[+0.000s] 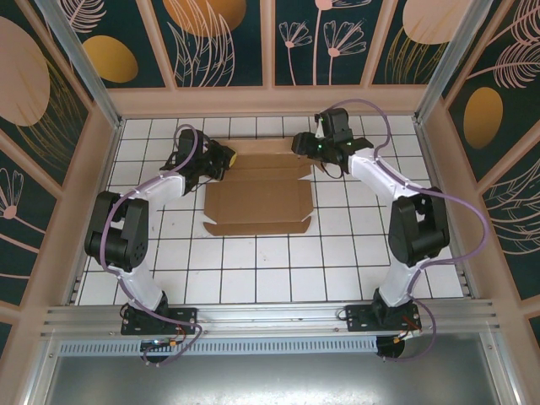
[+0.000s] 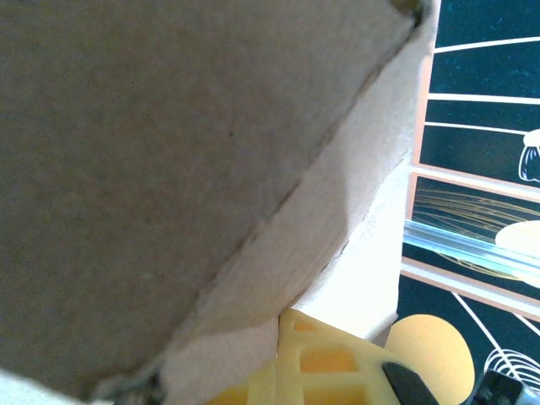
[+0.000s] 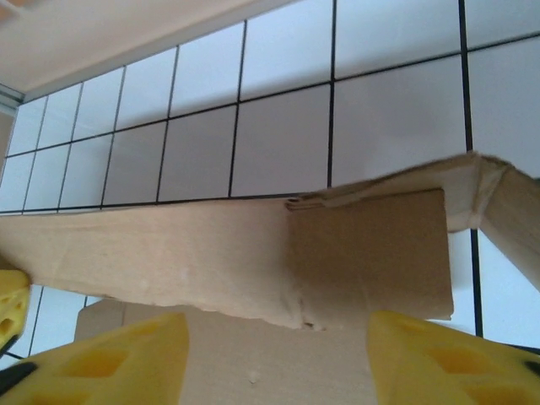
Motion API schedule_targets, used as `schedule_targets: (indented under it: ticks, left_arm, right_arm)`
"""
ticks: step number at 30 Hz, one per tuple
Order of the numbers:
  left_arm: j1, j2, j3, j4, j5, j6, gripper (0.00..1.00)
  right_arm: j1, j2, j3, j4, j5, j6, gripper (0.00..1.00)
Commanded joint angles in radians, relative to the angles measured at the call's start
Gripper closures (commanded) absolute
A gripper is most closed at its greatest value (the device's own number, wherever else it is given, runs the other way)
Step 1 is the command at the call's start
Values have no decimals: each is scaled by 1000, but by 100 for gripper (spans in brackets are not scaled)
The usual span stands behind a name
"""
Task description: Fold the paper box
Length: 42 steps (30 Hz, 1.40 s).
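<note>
Two hands flank the paper box (image 1: pixel 257 201) lying on the tiled bench (image 1: pixel 278 270): the left hand (image 1: pixel 226 159) is clamped on its far-left flap, the right hand (image 1: pixel 304 148) stands open at its far-right flap.

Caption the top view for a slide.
Left tool and right tool at far corners of the box on the tiled table.
</note>
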<state>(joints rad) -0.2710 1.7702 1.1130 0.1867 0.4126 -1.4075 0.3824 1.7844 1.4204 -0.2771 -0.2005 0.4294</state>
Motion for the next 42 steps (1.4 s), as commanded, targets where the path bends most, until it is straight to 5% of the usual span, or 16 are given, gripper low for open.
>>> schedule_targets:
  ticks: [1, 16, 23, 30, 39, 42]
  left_arm:
    - [1, -17, 25, -61, 15, -15, 100]
    - [3, 10, 42, -51, 52, -23, 100]
    - [9, 16, 57, -44, 105, -29, 100]
    - [14, 28, 71, -43, 136, -29, 100]
    - [19, 32, 54, -2, 141, -49, 99]
    - [21, 24, 27, 57, 143, -82, 88]
  right_arm:
    - [-15, 35, 46, 26, -48, 34, 36]
    - [-44, 118, 83, 121, -240, 99, 34]
    - [-93, 155, 39, 282, -463, 235, 33]
    - [-106, 185, 67, 296, -465, 254, 34]
    - [-107, 196, 45, 302, -432, 258, 59]
    - [-107, 196, 41, 296, -427, 251, 63]
